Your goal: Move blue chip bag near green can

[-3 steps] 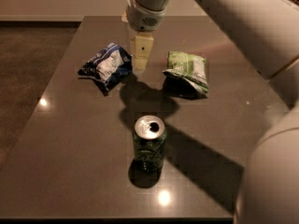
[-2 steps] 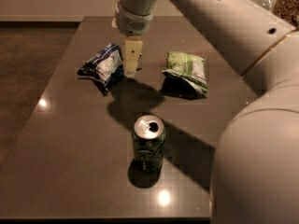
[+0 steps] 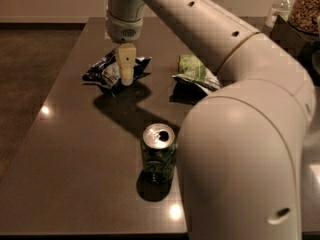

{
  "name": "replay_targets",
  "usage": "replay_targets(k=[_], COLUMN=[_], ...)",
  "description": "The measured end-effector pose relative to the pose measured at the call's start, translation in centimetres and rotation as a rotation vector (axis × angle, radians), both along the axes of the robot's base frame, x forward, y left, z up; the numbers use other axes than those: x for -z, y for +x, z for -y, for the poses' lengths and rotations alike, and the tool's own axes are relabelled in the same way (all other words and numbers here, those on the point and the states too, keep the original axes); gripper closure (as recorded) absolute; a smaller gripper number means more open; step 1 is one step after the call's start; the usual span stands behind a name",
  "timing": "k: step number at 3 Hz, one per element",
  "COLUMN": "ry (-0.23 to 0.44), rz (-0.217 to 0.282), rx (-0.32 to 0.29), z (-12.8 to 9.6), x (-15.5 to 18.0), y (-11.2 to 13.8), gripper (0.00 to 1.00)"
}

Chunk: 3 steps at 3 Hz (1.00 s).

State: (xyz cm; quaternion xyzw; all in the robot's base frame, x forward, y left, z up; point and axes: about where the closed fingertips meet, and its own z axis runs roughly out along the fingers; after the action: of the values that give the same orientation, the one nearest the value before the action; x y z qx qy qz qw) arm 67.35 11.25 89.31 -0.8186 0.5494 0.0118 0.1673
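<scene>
The blue chip bag (image 3: 101, 72) lies crumpled on the dark table (image 3: 75, 159) at the back left. My gripper (image 3: 126, 78) hangs down at a slight tilt over the bag's right half, at or just above its surface, and hides part of it. The green can (image 3: 158, 154) stands upright near the table's front middle, well apart from the bag and closer to the camera. My big white arm fills the right side of the view and hides the table behind it.
A light green and white snack bag (image 3: 194, 71) lies to the right of the blue bag at the back. A clear bottle (image 3: 280, 9) and a jar (image 3: 306, 6) stand off the table's far right corner.
My gripper has moved left from the gap between the two bags to over the blue chip bag. The blue bag has changed shape, its right end now further right; the green bag and the can have not moved.
</scene>
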Motion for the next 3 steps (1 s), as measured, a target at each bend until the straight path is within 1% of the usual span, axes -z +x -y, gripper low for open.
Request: replay_targets(k=[1,2,3], ry=[-0.025,-0.047,-0.049], rz=[-0.027,-0.036,-0.014], rx=[-0.021,-0.039,-0.048], z=[-0.9,-0.7,0.5], x=[0.9,1.1,0.3], y=[0.4,0.3,-0.5], gripper=[0.08,0.33,0.64])
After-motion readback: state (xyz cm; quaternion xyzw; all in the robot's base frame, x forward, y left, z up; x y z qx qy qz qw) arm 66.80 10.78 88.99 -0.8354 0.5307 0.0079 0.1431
